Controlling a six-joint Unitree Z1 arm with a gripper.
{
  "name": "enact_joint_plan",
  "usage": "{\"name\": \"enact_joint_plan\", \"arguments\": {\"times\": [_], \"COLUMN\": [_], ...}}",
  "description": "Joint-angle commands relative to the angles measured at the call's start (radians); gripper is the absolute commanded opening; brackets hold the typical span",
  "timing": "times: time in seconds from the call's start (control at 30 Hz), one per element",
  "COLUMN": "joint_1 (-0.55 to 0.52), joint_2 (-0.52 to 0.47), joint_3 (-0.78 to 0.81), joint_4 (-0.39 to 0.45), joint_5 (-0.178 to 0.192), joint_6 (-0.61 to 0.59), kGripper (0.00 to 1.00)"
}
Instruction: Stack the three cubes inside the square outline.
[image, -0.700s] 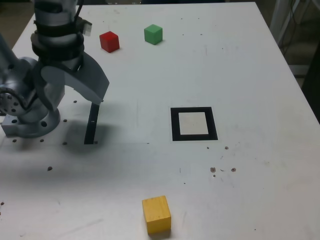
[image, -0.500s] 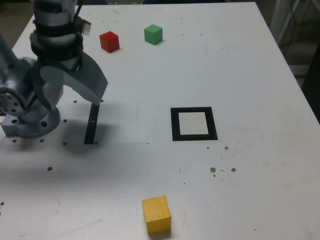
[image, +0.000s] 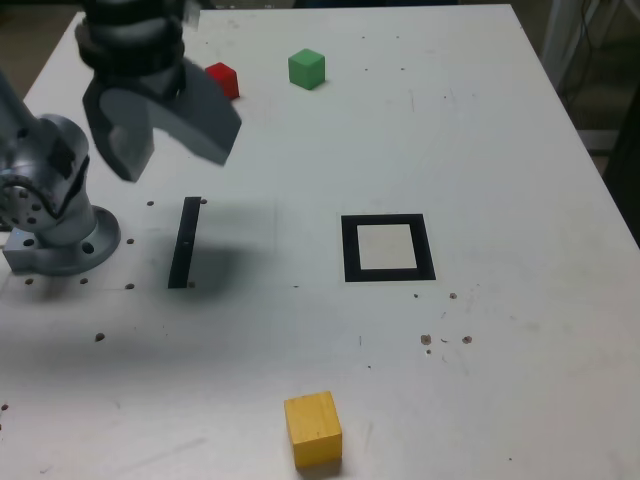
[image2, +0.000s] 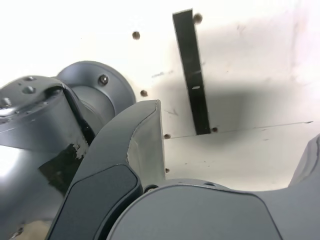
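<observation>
In the exterior view my gripper (image: 175, 150) hangs open above the table's far left part, its two grey jaws spread wide with nothing between them. The red cube (image: 223, 78) sits just behind it, partly covered by one jaw. To the right of it, near the far edge, stands the green cube (image: 306, 68). The yellow cube (image: 313, 429) rests near the front edge. The square outline (image: 388, 248) lies in the middle, its pale centre bare. In the wrist view the gripper (image2: 230, 145) looks down on bare table; no cube shows there.
A thin black strip (image: 185, 242) (image2: 192, 75) lies on the table below the gripper. The arm's grey base (image: 55, 215) (image2: 50, 125) stands at the exterior view's left. Dark specks (image: 445, 340) dot the white table (image: 500, 150).
The gripper has risen and swung toward the far side, closer to the red cube, now covering part of it. The cubes have not moved.
</observation>
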Motion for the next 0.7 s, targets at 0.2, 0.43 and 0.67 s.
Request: {"name": "enact_joint_plan", "arguments": {"times": [0.2, 0.43, 0.67], "joint_1": [0.149, 0.341, 0.551], "joint_2": [0.047, 0.138, 0.226], "joint_3": [-0.127, -0.239, -0.332], "joint_4": [0.053, 0.084, 0.081], "joint_5": [0.029, 0.054, 0.118], "joint_6": [0.1, 0.213, 0.253], "kGripper": [1.0, 1.0, 0.99]}}
